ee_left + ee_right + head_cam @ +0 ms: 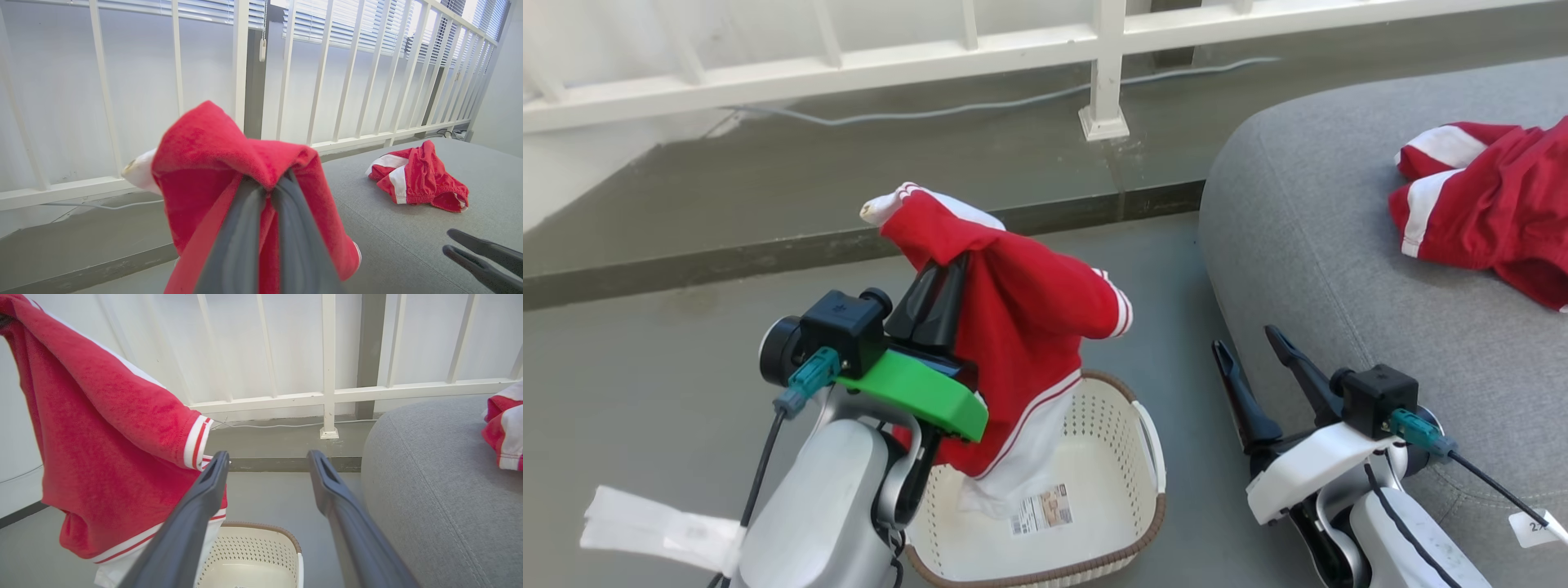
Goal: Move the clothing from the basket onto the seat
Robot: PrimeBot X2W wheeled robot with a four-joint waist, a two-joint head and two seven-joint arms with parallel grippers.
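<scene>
Transfer step: the left gripper (947,282) clamps one red garment (1021,327) raised above the basket (1152,457), hem hanging into it. The right gripper (1244,339) stands released. The next move likely calls for a swing right over the seat (1339,245), beside the other garment (1486,212).

A: Where is room left?
B: Bare floor (1168,286) is left between the basket (1094,425) and the seat (1307,245); the seat's near left is uncovered.
A: What is blocked?
B: The seat's far right is taken by a lying garment (1486,204), the basket's left is screened by a hanging garment (1021,327), and the far side is closed by a railing (1103,65).
</scene>
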